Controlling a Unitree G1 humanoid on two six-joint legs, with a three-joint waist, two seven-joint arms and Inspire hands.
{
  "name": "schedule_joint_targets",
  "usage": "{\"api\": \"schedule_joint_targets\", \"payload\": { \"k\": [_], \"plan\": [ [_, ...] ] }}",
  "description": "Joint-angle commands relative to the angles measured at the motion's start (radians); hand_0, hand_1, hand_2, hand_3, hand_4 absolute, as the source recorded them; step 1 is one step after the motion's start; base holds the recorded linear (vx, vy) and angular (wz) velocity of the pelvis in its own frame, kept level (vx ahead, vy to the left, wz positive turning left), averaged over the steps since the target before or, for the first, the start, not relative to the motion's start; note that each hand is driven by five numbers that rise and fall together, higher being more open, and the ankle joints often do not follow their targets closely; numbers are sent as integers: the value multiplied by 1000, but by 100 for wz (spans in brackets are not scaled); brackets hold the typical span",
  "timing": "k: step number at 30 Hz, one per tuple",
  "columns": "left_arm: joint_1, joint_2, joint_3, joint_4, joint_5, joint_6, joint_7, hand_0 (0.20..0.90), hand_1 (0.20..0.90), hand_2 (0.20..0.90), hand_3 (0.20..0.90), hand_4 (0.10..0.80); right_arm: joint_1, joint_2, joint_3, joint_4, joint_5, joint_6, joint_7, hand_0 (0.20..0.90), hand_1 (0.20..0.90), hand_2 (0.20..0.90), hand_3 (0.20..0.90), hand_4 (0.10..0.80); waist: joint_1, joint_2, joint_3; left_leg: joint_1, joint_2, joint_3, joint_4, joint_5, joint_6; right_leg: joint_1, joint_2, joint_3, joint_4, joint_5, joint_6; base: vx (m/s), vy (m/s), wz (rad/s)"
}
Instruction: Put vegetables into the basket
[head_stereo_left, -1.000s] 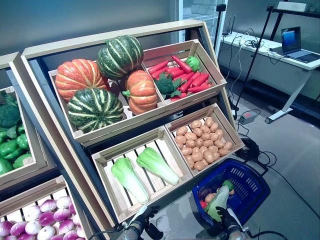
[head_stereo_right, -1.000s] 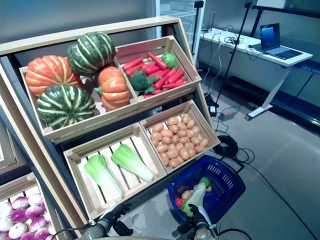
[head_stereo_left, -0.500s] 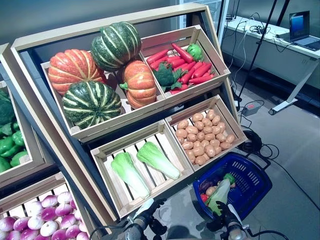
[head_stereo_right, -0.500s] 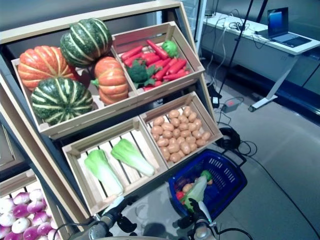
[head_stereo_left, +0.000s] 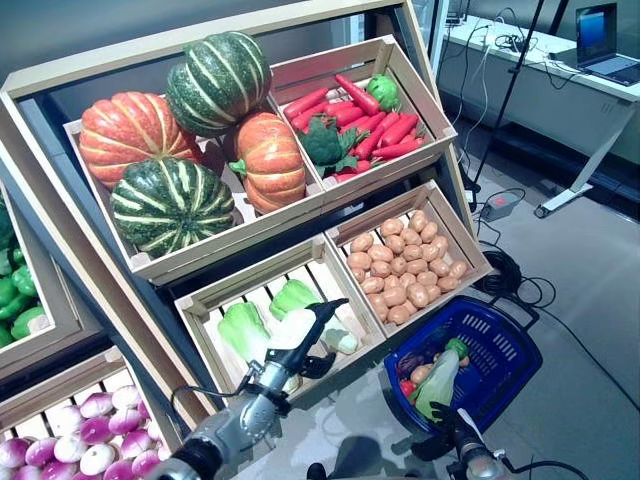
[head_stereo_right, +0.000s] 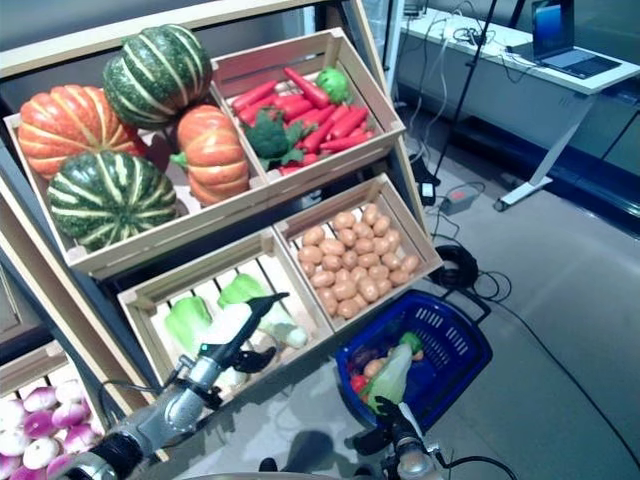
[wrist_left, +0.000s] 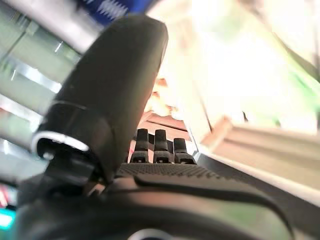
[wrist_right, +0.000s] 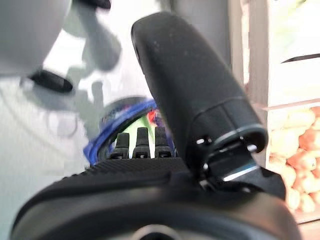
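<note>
A blue basket (head_stereo_left: 505, 345) stands on the floor below the potato crate. It holds a pale green cabbage (head_stereo_left: 438, 380) leaning on its near wall, with a few small vegetables beside it. Two more cabbages (head_stereo_left: 240, 332) lie in the lower left wooden crate (head_stereo_left: 200, 300). My left hand (head_stereo_left: 300, 338) hovers over that crate, open, with its fingers (wrist_left: 155, 147) stretched toward the right-hand cabbage (head_stereo_right: 243, 289), which it partly hides. Low down at the basket's near rim is my right hand (head_stereo_left: 452, 440), open and holding nothing, its fingers (wrist_right: 136, 145) pointing at the basket.
Above sit orange and striped green pumpkins (head_stereo_left: 170, 200) and a crate of carrots and broccoli (head_stereo_left: 365, 125). The potato crate (head_stereo_left: 400, 270) is beside the cabbages. Onions (head_stereo_left: 70, 450) and green peppers (head_stereo_left: 15, 300) lie at the left. A desk with a laptop (head_stereo_left: 595, 25) stands at the back right.
My left arm has risen from the bottom edge up over the cabbage crate. The right hand has stayed by the basket. The camera has tilted a little.
</note>
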Motion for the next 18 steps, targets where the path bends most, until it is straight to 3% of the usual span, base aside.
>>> {"api": "schedule_joint_targets", "payload": {
  "k": [1,5,10,11,13,18],
  "plan": [
    [-138,33,-2,63,21,98,64,900,900,900,900,800,-10,-3,-14,-47,172,-137,198,900,900,900,900,800,-10,-18,16,36,-37,-28,3,-79,4,-17,-26,-14,10,63,-12,77,117,-2],
    [-195,4,-58,203,10,219,111,900,900,900,900,800,-42,-53,-44,-89,294,-182,241,900,900,900,900,800,-34,8,69,-21,-41,-27,33,-50,-3,-111,-42,-6,94,51,-23,-73,201,-7],
    [-250,-40,-67,324,-78,281,146,900,900,900,900,800,-104,-86,-83,-112,424,-199,270,900,900,900,900,800,-57,16,156,-124,-47,-21,159,-62,-6,-225,-52,9,210,28,-42,-204,151,-24],
    [-288,-33,-79,357,-92,305,175,900,900,900,900,800,-145,-102,-87,-133,447,-234,215,900,900,900,900,800,-69,7,217,-223,-44,-1,277,-80,-7,-333,-57,14,315,5,-53,-248,66,-34],
    [-314,-3,-81,359,-92,327,168,900,900,900,900,800,-166,-110,-88,-170,494,-233,226,900,900,900,900,800,-73,-9,249,-307,-35,10,379,-106,-5,-418,-58,18,410,-20,-65,-290,59,-32],
    [-363,95,-76,339,-123,364,149,900,900,900,900,800,-189,-144,-103,-266,504,-248,122,900,900,900,900,800,-76,-39,313,-509,-23,4,623,-198,17,-596,-57,47,622,-89,-83,-159,47,-3]
  ]
}}
